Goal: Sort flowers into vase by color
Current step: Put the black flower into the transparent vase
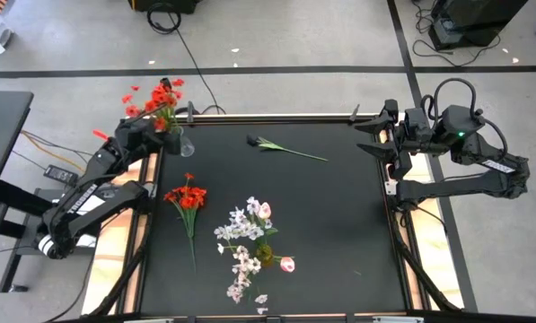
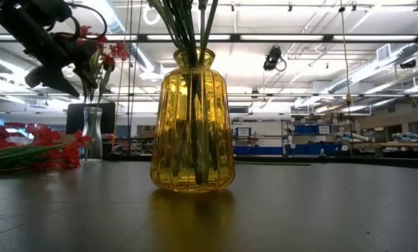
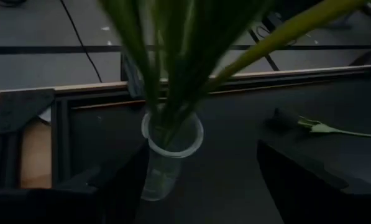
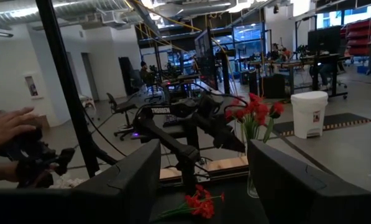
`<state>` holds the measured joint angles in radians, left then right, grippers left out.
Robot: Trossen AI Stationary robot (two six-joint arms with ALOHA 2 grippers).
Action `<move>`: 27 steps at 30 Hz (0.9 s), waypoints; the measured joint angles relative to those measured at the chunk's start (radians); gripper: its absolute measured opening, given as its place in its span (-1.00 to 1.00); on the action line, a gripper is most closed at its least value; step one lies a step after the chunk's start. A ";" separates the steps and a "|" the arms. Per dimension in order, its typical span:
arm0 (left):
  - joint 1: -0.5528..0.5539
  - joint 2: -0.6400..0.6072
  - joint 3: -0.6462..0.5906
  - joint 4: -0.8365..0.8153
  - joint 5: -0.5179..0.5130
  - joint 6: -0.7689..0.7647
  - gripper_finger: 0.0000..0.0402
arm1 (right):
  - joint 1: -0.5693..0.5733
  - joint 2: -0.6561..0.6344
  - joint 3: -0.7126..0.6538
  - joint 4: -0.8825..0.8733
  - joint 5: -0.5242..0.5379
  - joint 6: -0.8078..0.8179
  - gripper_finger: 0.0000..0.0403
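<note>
Left gripper (image 1: 164, 126), fingers spread around red flowers (image 1: 160, 97) standing in the clear vase (image 3: 166, 158) at the counter's (image 1: 339, 224) far-left corner, should back away to the left; right gripper (image 1: 375, 139) waits spread at the far-right corner.

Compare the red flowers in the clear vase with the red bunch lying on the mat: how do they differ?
The red flowers in the clear vase stand upright at the mat's far left corner, stems down in the clear vase; the red bunch on the mat lies flat, loose, stem pointing toward the near edge. The vase flowers sit right by the left gripper, whose jaws are open; nothing touches the lying bunch. Both have red blossoms on thin green stems.
</note>
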<state>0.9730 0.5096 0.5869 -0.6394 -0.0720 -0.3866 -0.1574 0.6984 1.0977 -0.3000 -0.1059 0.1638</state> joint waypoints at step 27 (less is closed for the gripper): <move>0.000 0.000 0.181 -0.524 0.065 -0.091 0.33 | 0.000 0.000 0.000 0.000 0.000 0.000 0.23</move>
<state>0.9733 0.5098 0.7677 -1.1633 -0.0067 -0.4778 -0.1574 0.6987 1.0977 -0.3000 -0.1062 0.1642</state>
